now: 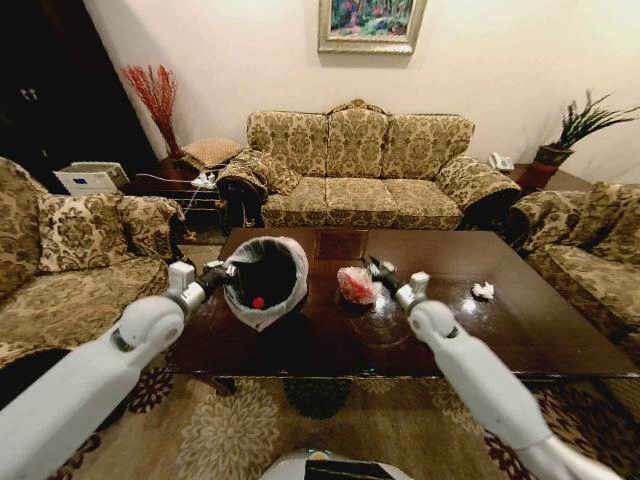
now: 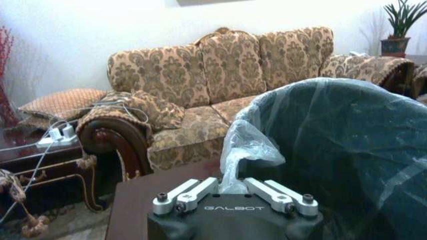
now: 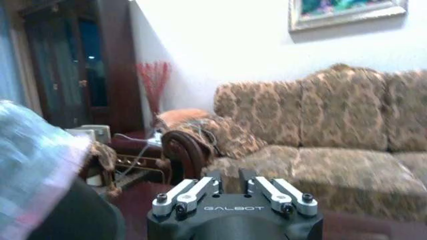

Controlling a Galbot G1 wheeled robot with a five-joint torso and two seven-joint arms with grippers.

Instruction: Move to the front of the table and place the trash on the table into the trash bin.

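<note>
Mid-task, disposal phase. The left claw [image 1: 222, 272] is closed on the bag liner [image 2: 248, 150] at the rim of the trash bin [image 1: 266, 280], holding the bin tilted above the worktop [image 1: 520, 330] with its mouth toward the robot; something red lies inside. The right claw [image 1: 383, 272] sits just beside the pink-white plastic bag [image 1: 356, 285] near the worktop's centre, its fingers [image 3: 193, 192] narrowed with nothing between them in the wrist view; whether it touches the bag cannot be told. The white paper ball [image 1: 484, 290] lies well apart, toward the right edge. Next, probably: grasp the bag, carry it over the bin mouth, release.
</note>
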